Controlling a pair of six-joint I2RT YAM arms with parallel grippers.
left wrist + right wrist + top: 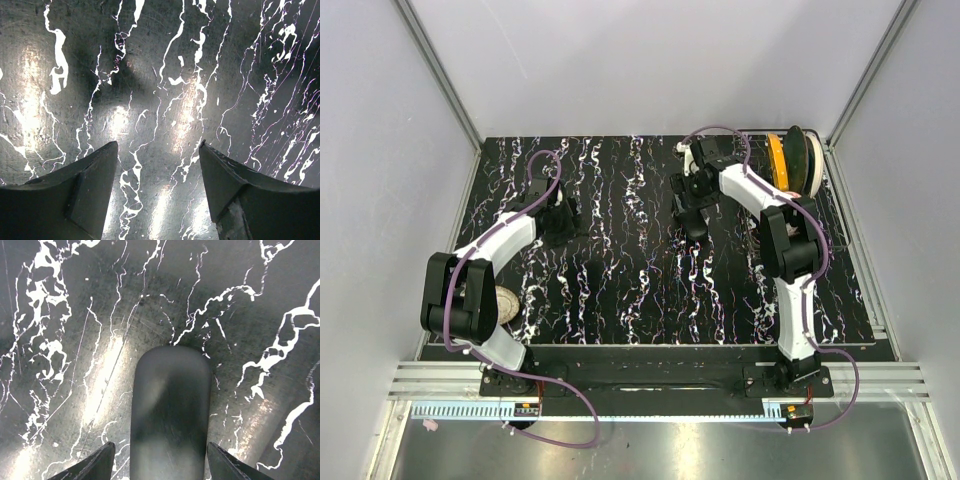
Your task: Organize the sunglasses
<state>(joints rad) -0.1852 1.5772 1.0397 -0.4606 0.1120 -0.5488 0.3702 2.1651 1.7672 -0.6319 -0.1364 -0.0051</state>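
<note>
The table (620, 250) was black with white marbled veins. The case (170, 410), lower centre of the right wrist view, was plain dark grey. The cables (533, 180) were purple.

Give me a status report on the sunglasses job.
Left claw open over table. Right claw astride black case, grip unclear. Sunglasses not in sight.

A lab test cell: white panel walls (620, 60), aluminium framing (441, 75), black marbled table (620, 290).

No legible text, label, brand, number or sign in any view.
</note>
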